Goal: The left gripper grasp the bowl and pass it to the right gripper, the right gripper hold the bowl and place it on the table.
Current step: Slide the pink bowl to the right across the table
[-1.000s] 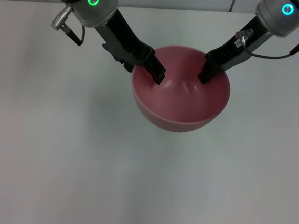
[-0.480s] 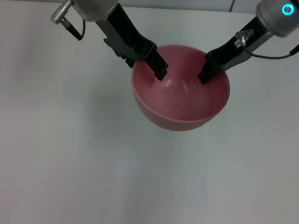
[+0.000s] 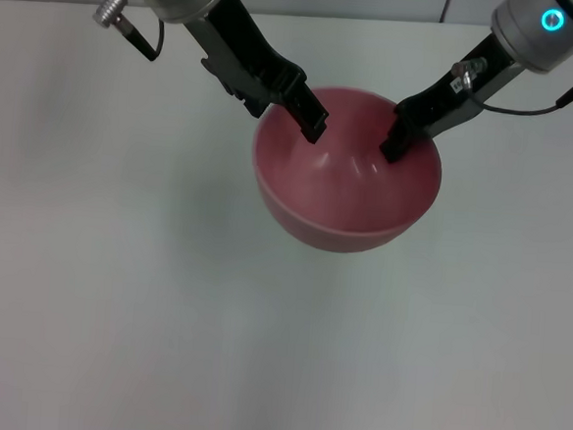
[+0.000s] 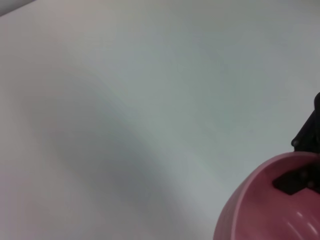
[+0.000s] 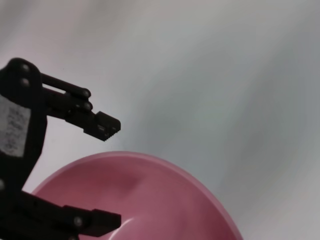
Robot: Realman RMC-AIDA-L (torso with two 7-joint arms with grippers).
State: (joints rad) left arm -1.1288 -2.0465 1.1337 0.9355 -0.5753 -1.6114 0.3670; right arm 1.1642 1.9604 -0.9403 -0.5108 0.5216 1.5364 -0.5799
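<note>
Right pincer [image 3: 394, 147] clamped on bowl [image 3: 346, 170] rim — left pincer [image 3: 312, 128] apart at opposite rim.

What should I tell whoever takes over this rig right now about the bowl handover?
Left gripper: at the left rim of the bowl, tip over the inside, drawn back a little in the last second; open.
Right gripper: at the right rim; closed on it, holding the bowl.
Bowl: upright between both, unmoved, apparently off the table.
Done: bowl brought to the right gripper.
Left: clear the left, set the bowl on the table.
</note>
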